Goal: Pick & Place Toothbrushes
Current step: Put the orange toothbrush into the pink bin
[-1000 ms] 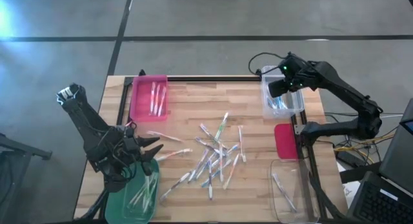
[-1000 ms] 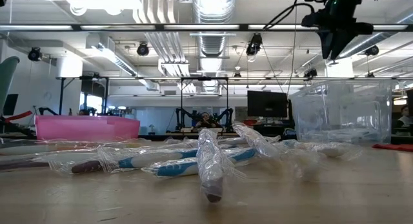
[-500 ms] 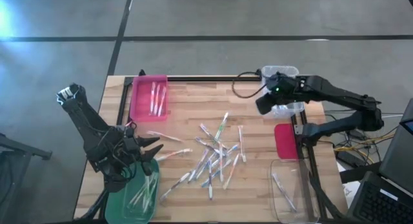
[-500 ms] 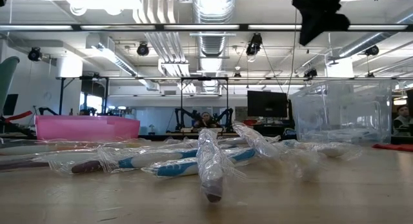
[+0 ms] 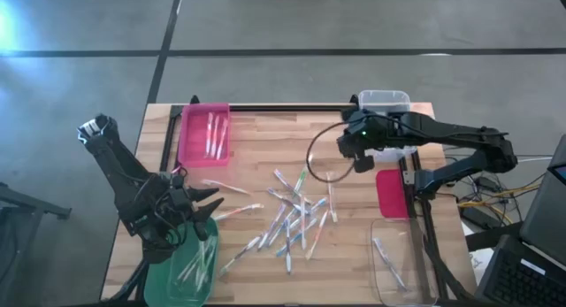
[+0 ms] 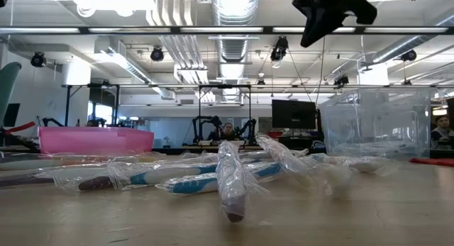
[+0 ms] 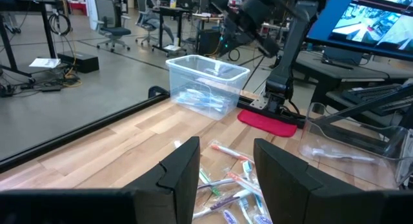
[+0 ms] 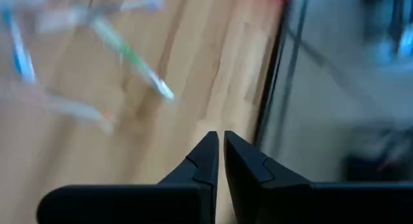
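I am working over a wooden table (image 5: pixel 256 139) that stands on a grey concrete floor, with an open workshop behind it.

1. Nearest the camera in the low view, the toothbrushes (image 6: pixel 230 176) lie in clear wrappers on the bare wood. From above, this loose pile (image 5: pixel 296 214) sits at the table's centre, the pieces crossing one another.
2. At the near left corner, a green bin (image 5: pixel 187 270) holds several toothbrushes. My left gripper (image 5: pixel 202 203) hovers at that bin's upper edge; its fingers (image 7: pixel 184 172) stand apart with nothing between them.
3. At the near right corner, a clear bin (image 5: pixel 396 263) holds one or two toothbrushes.
4. A red pad (image 5: pixel 390 192) lies at the right edge, between the two clear bins.
5. My right gripper (image 5: pixel 348 146) hangs above the wood, between the pile and the far clear bin (image 5: pixel 386 102). Its fingers (image 8: pixel 203 162) are closed almost tip to tip and hold nothing.
6. At the far left, a pink bin (image 5: pixel 204 134) holds three toothbrushes lying side by side.
7. A person sits at a desk in the room beyond.
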You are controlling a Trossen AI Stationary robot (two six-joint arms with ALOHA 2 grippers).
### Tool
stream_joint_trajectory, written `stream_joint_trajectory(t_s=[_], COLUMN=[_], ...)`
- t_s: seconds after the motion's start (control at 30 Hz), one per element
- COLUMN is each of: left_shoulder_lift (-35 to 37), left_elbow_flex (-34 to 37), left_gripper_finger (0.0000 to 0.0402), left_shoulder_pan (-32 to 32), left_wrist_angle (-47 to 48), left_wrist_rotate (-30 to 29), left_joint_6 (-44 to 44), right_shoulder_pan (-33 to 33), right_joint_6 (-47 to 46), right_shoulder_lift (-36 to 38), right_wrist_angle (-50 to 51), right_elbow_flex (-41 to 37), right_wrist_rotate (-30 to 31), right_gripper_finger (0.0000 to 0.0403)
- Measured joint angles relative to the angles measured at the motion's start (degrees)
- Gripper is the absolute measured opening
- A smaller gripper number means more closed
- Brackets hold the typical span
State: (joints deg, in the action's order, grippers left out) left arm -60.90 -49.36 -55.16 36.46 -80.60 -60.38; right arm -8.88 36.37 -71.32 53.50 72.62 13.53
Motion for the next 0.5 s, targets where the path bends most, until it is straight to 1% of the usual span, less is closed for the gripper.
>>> stream_joint_trajectory(t_s=[0.1,0.17,0.37,0.5], left_shoulder_lift=[0.0,0.0,0.0,0.0], left_elbow_flex=[0.0,0.0,0.0,0.0], left_gripper_finger=[0.0152,0.0152,0.0152,0.0152], left_shoulder_pan=[0.0,0.0,0.0,0.0], left_wrist_angle=[0.0,0.0,0.0,0.0], left_wrist_rotate=[0.0,0.0,0.0,0.0], left_joint_6=[0.0,0.0,0.0,0.0], right_shoulder_pan=[0.0,0.0,0.0,0.0], right_joint_6=[16.7,24.4,40.6,47.3], right_shoulder_lift=[-1.6,-2.9,-6.4,-9.0], right_wrist_angle=[-0.2,-0.9,-1.6,-0.6], right_elbow_flex=[0.0,0.0,0.0,0.0], right_wrist_rotate=[0.1,0.6,3.2,3.1], right_gripper_finger=[0.0014,0.001,0.0008,0.0008])
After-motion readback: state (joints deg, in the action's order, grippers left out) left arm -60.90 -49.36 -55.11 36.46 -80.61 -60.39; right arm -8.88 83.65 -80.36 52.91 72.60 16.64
